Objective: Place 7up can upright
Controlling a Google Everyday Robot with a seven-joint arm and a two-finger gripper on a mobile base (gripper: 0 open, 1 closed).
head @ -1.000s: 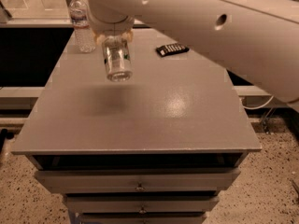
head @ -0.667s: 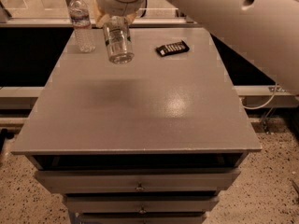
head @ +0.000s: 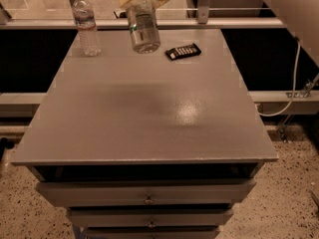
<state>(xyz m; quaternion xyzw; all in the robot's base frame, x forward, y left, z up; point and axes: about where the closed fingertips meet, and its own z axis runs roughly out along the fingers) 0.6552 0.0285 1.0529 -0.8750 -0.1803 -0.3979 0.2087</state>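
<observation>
The 7up can (head: 143, 30) is silver and white with a bit of green print. It hangs from my gripper (head: 141, 5) at the top of the camera view, its base pointing down and towards the camera. The can is held above the far middle part of the grey table (head: 149, 118), clear of the surface. My gripper is shut on the can's upper end, and most of the gripper is cut off by the top edge of the view. The white arm (head: 294, 9) crosses the top right corner.
A clear plastic water bottle (head: 85, 24) stands upright at the far left of the table. A small black flat device (head: 183, 51) lies at the far right of the can. Drawers (head: 148, 195) sit under the front edge. A white cable (head: 291, 78) hangs at the right.
My gripper has carried the can away from the table's middle towards the far edge and higher up. The arm has drawn back partly out of the view. The bottle and the black device have not moved.
</observation>
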